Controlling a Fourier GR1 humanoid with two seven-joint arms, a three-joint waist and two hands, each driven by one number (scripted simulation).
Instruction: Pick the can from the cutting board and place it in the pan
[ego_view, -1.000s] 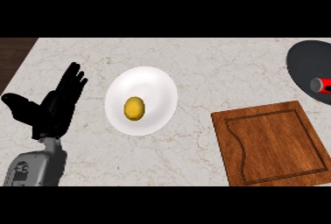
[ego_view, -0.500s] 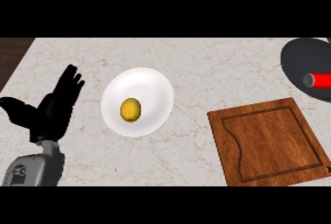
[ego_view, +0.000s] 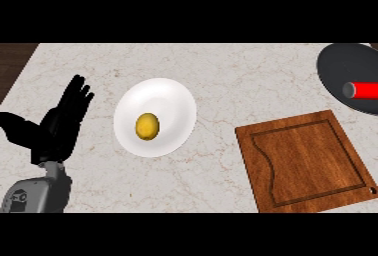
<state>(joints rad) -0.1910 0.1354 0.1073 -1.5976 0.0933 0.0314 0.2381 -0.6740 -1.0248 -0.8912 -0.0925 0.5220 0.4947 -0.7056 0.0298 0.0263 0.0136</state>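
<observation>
The left hand (ego_view: 57, 125) rests at the left edge, fingers straight and spread, holding nothing (the right hand is out of view). The can (ego_view: 363, 90) lies in the pan (ego_view: 341, 65) at the upper right, off the cutting board (ego_view: 310, 160); placement looks done, leaving only withdrawal.

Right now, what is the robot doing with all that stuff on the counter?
Nothing is being held at this moment. The left robot hand rests open at the left edge, fingers up, beside a white plate with a small yellow thing on it. The red can lies on its side in the dark pan at the top right. The wooden cutting board has nothing on it. The right robot hand is out of view.
</observation>
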